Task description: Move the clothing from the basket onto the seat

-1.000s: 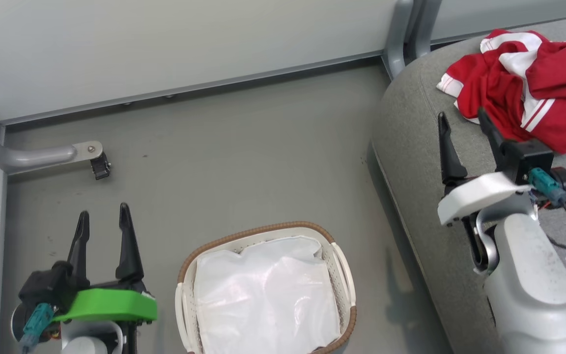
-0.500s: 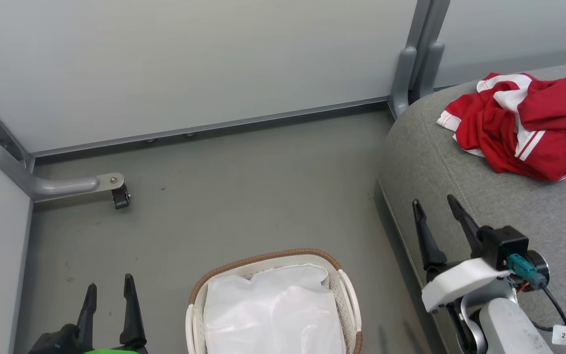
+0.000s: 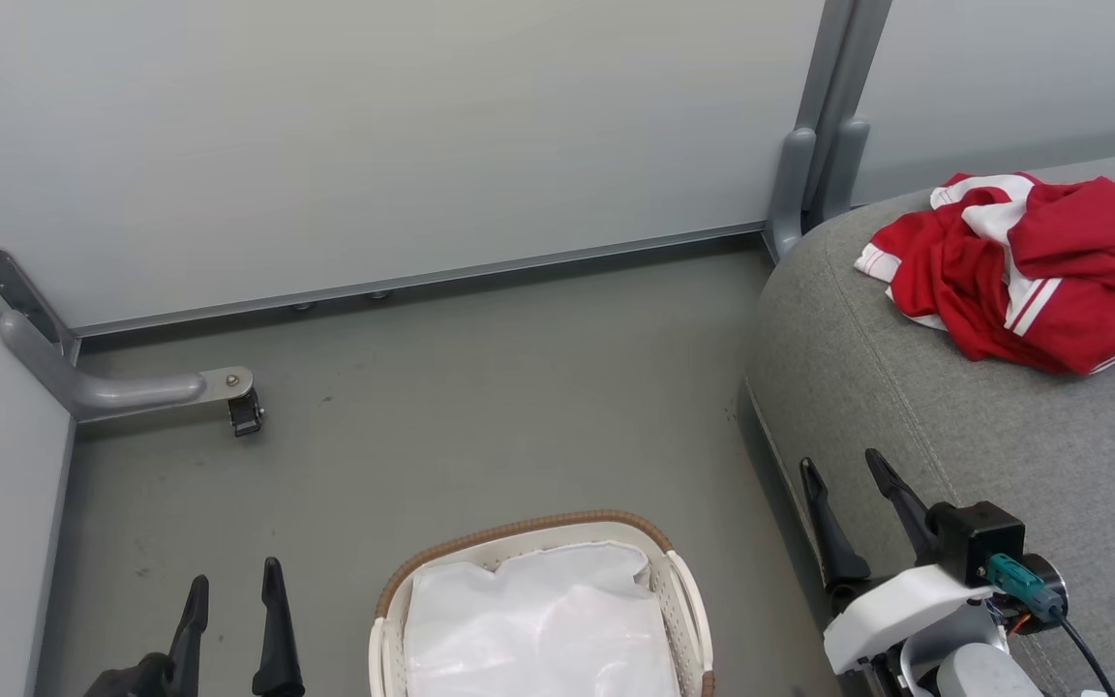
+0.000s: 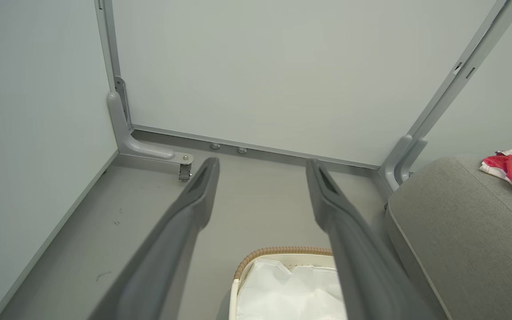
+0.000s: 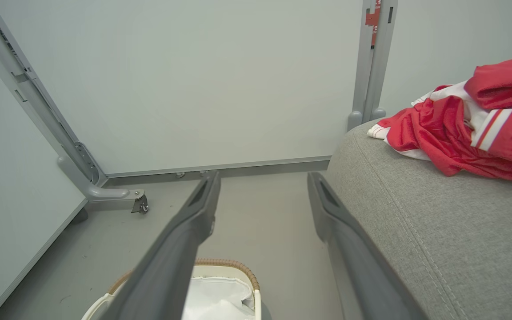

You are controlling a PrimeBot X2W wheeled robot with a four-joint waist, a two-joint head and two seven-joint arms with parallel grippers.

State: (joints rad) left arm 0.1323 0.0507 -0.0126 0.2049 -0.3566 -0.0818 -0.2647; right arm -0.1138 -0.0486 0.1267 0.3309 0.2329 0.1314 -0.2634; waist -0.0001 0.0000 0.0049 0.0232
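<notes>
Two grippers: left gripper (image 3: 234, 573) and right gripper (image 3: 842, 462) both gaped wide, and nothing sat between either pair of dark fingers.
Left gripper: low at the left of the head view, fingers pointing up, it hung over the grey floor (image 3: 480, 387), left of the basket and apart from it.
Right gripper: it was down at the near rounded edge of the seat, well apart from the clothing.
Clothing: and there it was, the crumpled red jersey clothing with white stripes and trim (image 3: 1032, 281), heaped on the far part of the seat, near the grey metal post (image 3: 824, 126).
Seat: the large grey fabric-upholstered cushion seat with a stitched seam (image 3: 954, 426) took up the right side, just beside the basket.
Basket: the small oval white plastic basket with perforated sides and a brown woven rim (image 3: 519, 529) stood on the floor between the two grippers, its near end cut off by the picture edge.
Liner: a plain white fabric liner (image 3: 543, 629) lay rumpled across the basket's inside.
Backdrop: pale grey wall panels (image 3: 374, 145) closed the scene off, and a grey metal foot with a small black caster (image 3: 246, 416) stuck out at the left.
</notes>
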